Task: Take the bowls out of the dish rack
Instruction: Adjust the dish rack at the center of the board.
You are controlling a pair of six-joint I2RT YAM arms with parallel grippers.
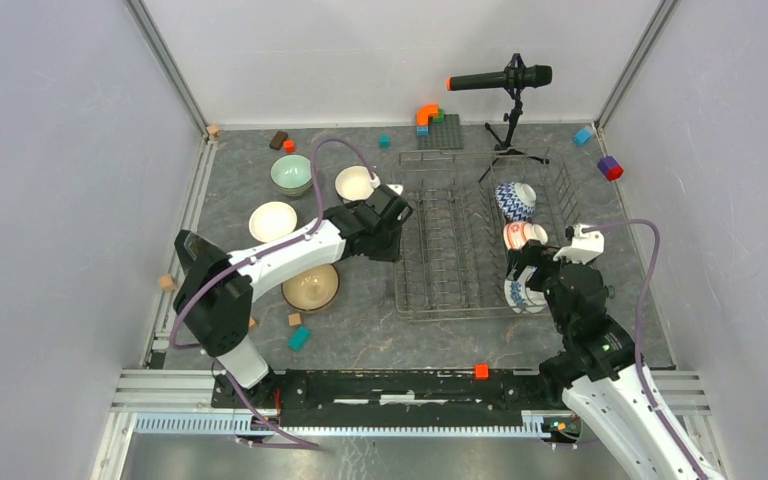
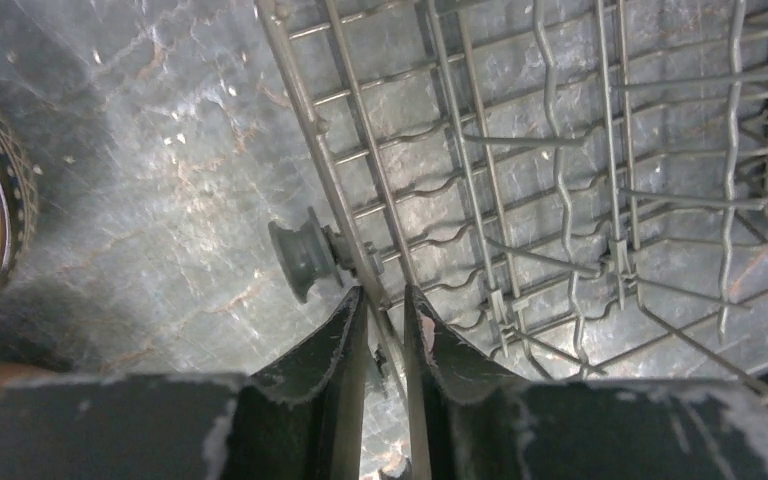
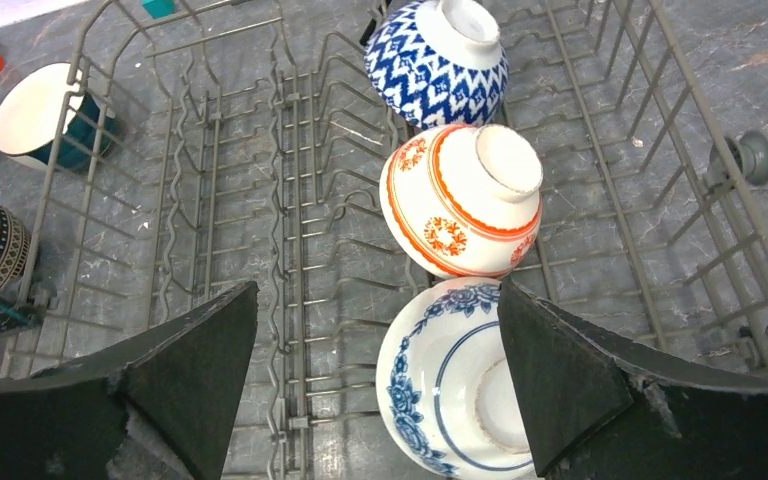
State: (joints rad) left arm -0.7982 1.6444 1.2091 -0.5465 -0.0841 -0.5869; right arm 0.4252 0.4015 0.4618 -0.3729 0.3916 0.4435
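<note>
Currently left end effector [image 2: 385,296] is narrowly pinching dish rack [image 2: 305,135] at nine o'clock; right end effector [image 3: 377,295] is gaping wide over blue floral bowl.

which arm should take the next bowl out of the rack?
Right. The right gripper is open over the bowls in the dish rack, fingers flanking the blue floral bowl. The left gripper is at the rack's opposite edge, pinched on a wire.
</note>
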